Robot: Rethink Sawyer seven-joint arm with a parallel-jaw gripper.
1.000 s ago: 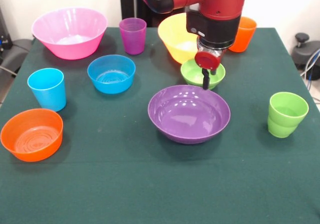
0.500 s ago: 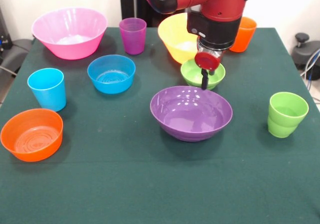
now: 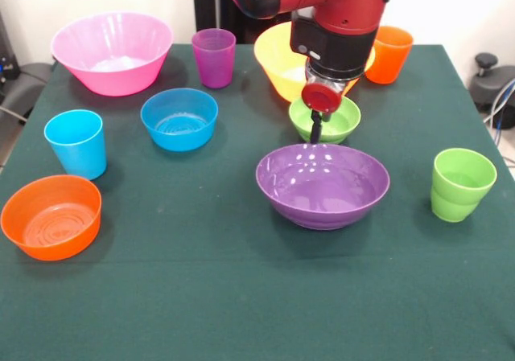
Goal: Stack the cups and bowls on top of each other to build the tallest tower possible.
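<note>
Purple bowl (image 3: 323,186), wide, shallow and glossy with light glinting inside, sits just right of centre on the green table (image 3: 201,297), its far rim directly under the claw (image 3: 315,128), which hangs over the small green bowl (image 3: 325,119); whether the claw's tips are apart or together, I cannot tell. Six bowls on show: pink (image 3: 112,51) upper left, yellow (image 3: 282,59) behind the arm, blue (image 3: 179,118), orange (image 3: 51,216) lower left, plus those two. Four cups: purple (image 3: 213,57), orange (image 3: 389,54), blue (image 3: 76,143), green (image 3: 461,184).
</note>
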